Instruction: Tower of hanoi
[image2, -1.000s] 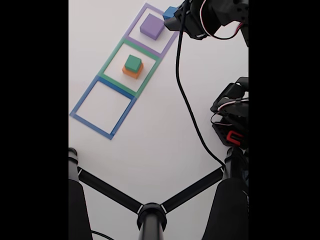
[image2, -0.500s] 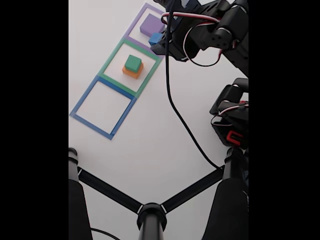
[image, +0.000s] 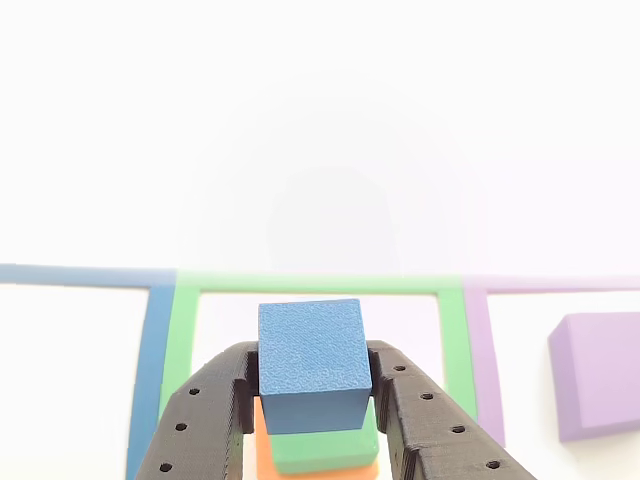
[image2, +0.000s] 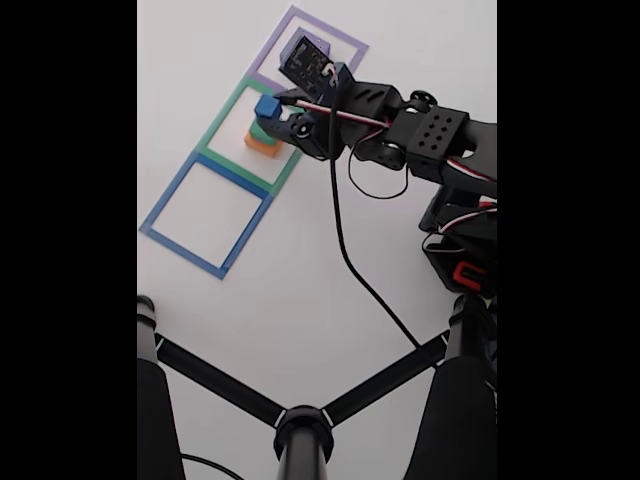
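End effector (image: 314, 400) moved over green cube (image: 325, 448); clamps blue cube (image: 312, 362).

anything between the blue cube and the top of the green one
Nothing visible. The gripper holds the blue cube right above the green cube, which sits on the orange block. The green cube's top looks bare. The purple block lies off to the right in the other view.

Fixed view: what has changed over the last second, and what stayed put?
The tool carried the blue cube, shut on it throughout, from beside the purple block down-left to directly above the green cube on the orange block. That stack, the purple block and the three taped outlines stayed where they were.
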